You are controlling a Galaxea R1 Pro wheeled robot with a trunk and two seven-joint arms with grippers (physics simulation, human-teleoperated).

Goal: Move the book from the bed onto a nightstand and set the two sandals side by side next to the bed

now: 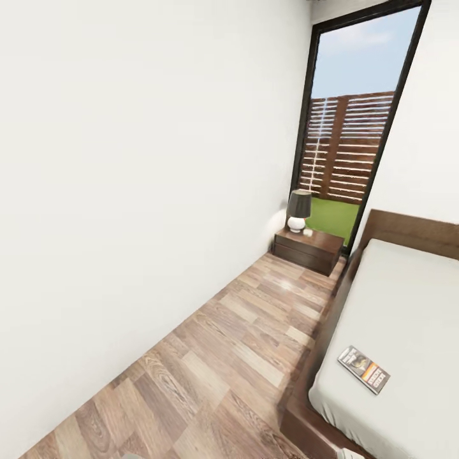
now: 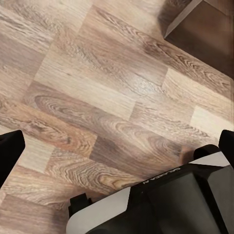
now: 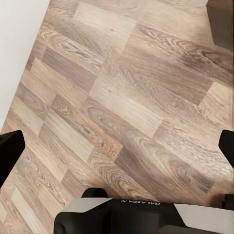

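Both grippers (image 2: pixel 117 146) (image 3: pixel 117 146) seemingly open, empty

- The thin dark-covered paperback book (image 1: pixel 363 369) with an orange band lies flat and closed on the plain light-grey mattress, near its left edge.
- The low dark-brown wooden bed (image 1: pixel 408 231) with a flat headboard stands at the right.
- The low dark-brown two-drawer nightstand (image 1: pixel 308 248) stands against the wall, beside the headboard, before the tall black-framed window.

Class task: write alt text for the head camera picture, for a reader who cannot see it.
A book lies on the grey mattress of a bed at right. Wood floor runs along a white wall to a nightstand holding a lamp, before a tall window.
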